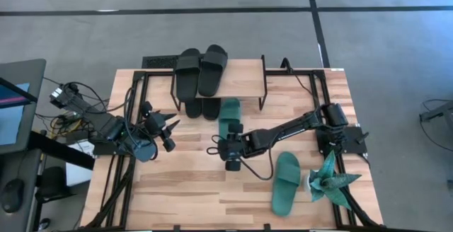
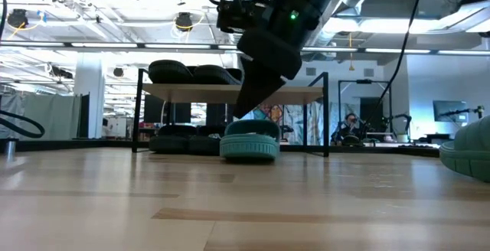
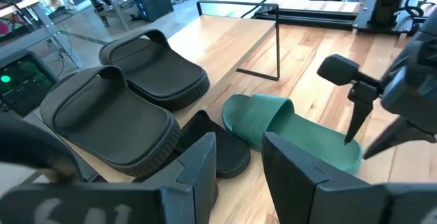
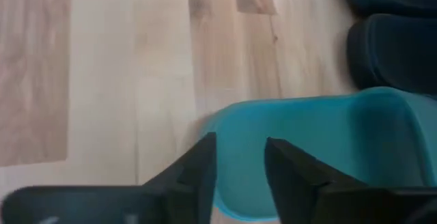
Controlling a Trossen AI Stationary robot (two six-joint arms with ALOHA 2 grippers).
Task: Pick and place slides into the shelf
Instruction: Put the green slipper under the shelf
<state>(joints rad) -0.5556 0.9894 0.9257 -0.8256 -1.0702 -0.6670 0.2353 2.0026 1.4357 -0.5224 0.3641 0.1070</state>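
Note:
One teal slide point(image 1: 228, 115) lies flat on the table just in front of the shelf point(image 1: 244, 83), toe toward it. My right gripper point(image 1: 231, 134) is at its heel end and closing. A second teal slide point(image 1: 287, 182) lies sole-down near the table's right front. Two black slides point(image 1: 202, 69) rest on the shelf's plank, and two more point(image 1: 200, 107) sit on the table under it. My left gripper point(image 1: 172, 131) hangs open over the table's left part, holding nothing. My right gripper is just above the teal slide's heel edge point(image 4: 239, 193). One finger point(image 3: 355, 125) is above the footbed and the other is outside the rim. The fingers slant down from the table's right side. The slide lies with its sole flat on the table point(image 2: 249, 148).
A spiky teal paper plant point(image 1: 329, 179) stands at the table's right front, next to the second teal slide. Black frame rails run along the table's left point(image 1: 131, 119) and right edges. Bare wood shows across the middle and near part of the table.

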